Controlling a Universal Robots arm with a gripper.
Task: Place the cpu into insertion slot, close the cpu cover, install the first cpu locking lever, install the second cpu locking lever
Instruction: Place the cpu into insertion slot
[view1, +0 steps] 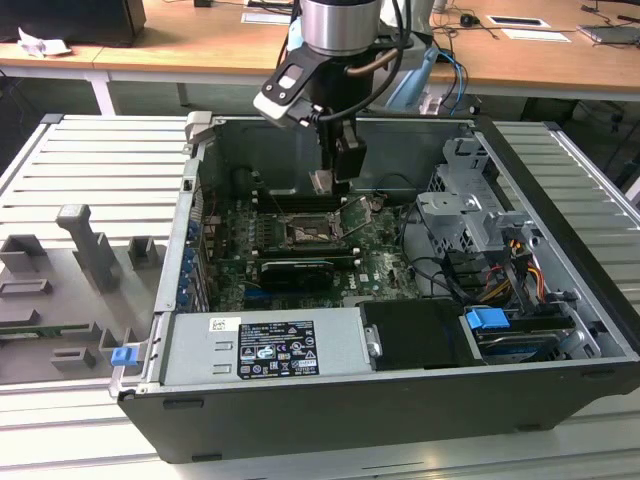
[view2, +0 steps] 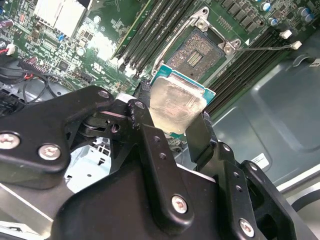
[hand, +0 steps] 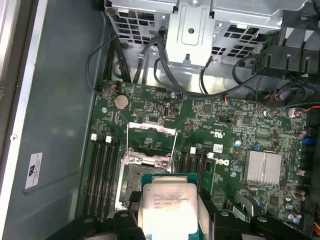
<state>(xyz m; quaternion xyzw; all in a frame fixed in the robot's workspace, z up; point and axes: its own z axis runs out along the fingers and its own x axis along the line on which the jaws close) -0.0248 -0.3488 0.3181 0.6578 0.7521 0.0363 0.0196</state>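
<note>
Worktop (view1: 90, 170) bears open case (view1: 300, 420). Claw (view2: 172, 120) clamped on cpu (view2: 175, 100) edges for flat seating, near insertion slot (hand: 137, 177); cpu cover (hand: 151, 129) raised, socket exposed.

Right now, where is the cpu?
The cpu is clamped in the gripper, in both wrist views, hanging over the motherboard near the open insertion slot.

Open computer case (view1: 330, 420) lies on the ribbed table (view1: 90, 170). The pincer (view1: 336, 182) hangs inside it over the green board, gripping the cpu (view1: 321, 184). The cpu is near the insertion slot (view1: 304, 233), not touching. Grey fixtures (view1: 90, 250) stand at the exterior view's left.
</note>
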